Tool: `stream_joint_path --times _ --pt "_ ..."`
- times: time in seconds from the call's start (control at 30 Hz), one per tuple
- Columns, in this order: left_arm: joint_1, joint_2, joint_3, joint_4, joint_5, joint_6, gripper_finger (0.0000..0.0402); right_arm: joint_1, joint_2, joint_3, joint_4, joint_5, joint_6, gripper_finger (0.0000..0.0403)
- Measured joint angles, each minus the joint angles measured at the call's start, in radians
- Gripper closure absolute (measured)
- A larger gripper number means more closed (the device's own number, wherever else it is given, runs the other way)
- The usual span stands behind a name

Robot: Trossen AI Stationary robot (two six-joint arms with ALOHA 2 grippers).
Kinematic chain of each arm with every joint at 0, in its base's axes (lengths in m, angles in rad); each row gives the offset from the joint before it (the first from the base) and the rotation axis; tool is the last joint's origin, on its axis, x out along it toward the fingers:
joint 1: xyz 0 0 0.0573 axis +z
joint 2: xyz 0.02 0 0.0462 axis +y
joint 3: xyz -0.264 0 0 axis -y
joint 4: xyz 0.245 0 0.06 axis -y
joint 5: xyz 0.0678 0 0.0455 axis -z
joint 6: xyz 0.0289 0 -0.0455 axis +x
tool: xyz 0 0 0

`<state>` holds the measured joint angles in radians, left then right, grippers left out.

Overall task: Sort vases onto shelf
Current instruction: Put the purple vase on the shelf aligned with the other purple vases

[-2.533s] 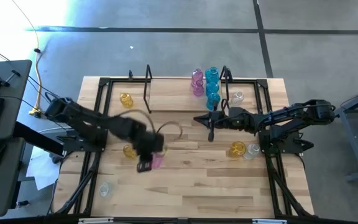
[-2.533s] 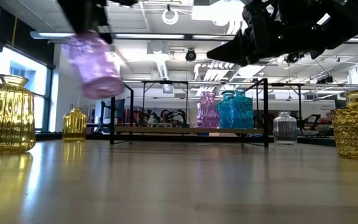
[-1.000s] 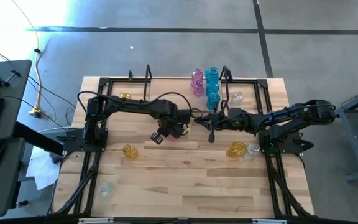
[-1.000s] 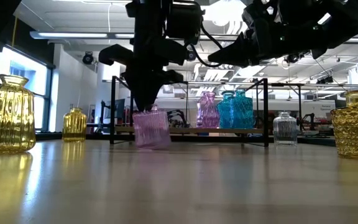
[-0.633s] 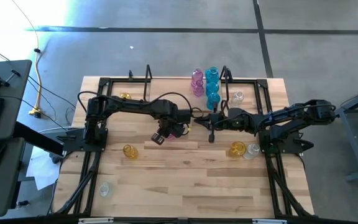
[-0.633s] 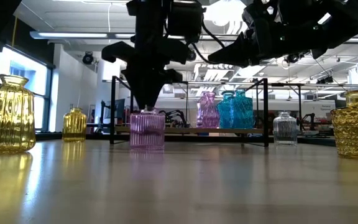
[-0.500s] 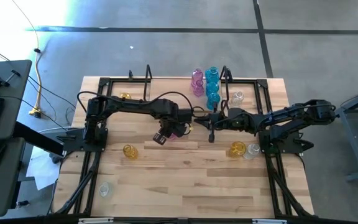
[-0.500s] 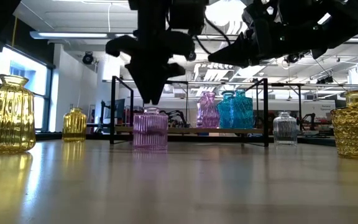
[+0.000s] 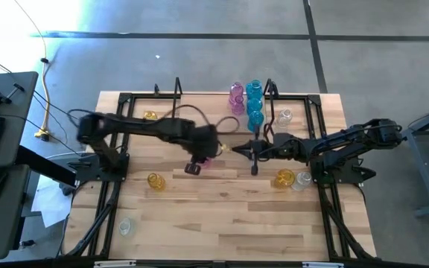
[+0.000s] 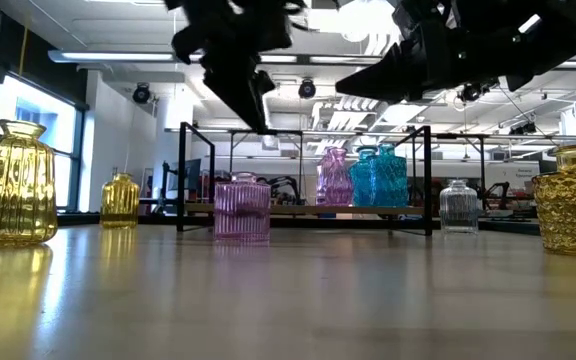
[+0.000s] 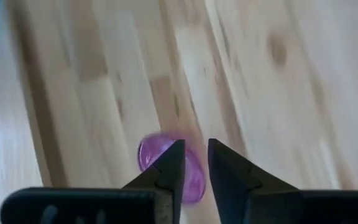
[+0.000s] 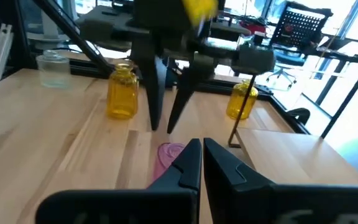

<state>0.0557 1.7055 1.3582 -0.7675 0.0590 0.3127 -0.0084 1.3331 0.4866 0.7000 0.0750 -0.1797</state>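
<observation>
1. The left gripper (image 10: 253, 105) is hanging above the pink vase (image 10: 242, 208) with clear air between the two, its fingers parted by only a narrow gap and holding nothing. To my eye the vase is set down and let go.

2. That pink vase is standing upright on the bare wooden tabletop (image 9: 237, 216), near the middle and just short of the shelf (image 9: 199, 112), so it is not sorted yet. I judge this a halfway stop, placed where the right arm can reach it.

3. The right gripper (image 9: 233, 149) is waiting just right of the vase, pointing at it with its fingers pressed together and carrying nothing.

4. On the right end of the shelf two pink vases (image 9: 236, 98) and a row of cyan-blue vases (image 9: 255, 104) are sitting in neat lines beside each other, which looks like grouping by colour. A clear vase (image 9: 284, 116) is standing near them.

5. Amber vases are waiting loose on the tabletop: one (image 9: 155, 179) near left, one (image 9: 285, 178) near right.

6. The low view is showing the gap under the raised fingers, which the overhead view hides beneath the arm.

7. The left wrist view is looking straight down on the vase's round mouth (image 11: 169, 165) partly behind the left finger, showing that the gripper is not centred above it.

8. The right wrist view is showing the left gripper's two fingers (image 12: 154, 93) from the opposite side.
</observation>
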Motion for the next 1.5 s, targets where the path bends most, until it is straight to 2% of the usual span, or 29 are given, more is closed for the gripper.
stream_joint_path --times 0.2,0.3,0.4,0.53,0.77,0.87,0.97,1.27,1.5 --pt "0.003 -0.240 -0.364 0.499 0.017 -0.189 0.0366 0.003 0.008 0.014 0.022 0.021 0.092 0.0399" --pt "0.003 -0.321 -0.545 0.778 0.017 -0.262 0.0373 0.017 0.046 0.055 0.030 0.030 0.121 0.0378" --pt "0.011 -0.370 -0.700 1.059 0.017 -0.309 0.0381 0.040 0.122 0.109 0.021 0.028 0.131 0.0338" --pt "0.029 -0.404 -0.862 1.345 0.009 -0.346 0.0389 0.063 0.219 0.189 0.010 0.042 0.139 0.0268" --pt "0.092 -0.415 -1.057 1.711 -0.020 -0.363 0.0395 0.061 0.351 0.331 -0.115 0.081 0.222 0.0155" --pt "0.124 -0.415 -1.109 1.799 -0.020 -0.364 0.0394 0.061 0.407 0.392 -0.167 0.082 0.225 0.0126" --pt "0.151 -0.415 -1.137 1.835 -0.020 -0.364 0.0394 0.055 0.462 0.449 -0.217 0.080 0.221 0.0114" --pt "0.184 -0.415 -1.150 1.841 -0.019 -0.332 0.0394 0.005 0.582 0.509 -0.238 0.080 0.226 0.0112" --pt "0.187 -0.415 -1.150 1.835 -0.019 -0.327 0.0394 -0.017 0.600 0.507 -0.219 0.001 0.249 0.0117"
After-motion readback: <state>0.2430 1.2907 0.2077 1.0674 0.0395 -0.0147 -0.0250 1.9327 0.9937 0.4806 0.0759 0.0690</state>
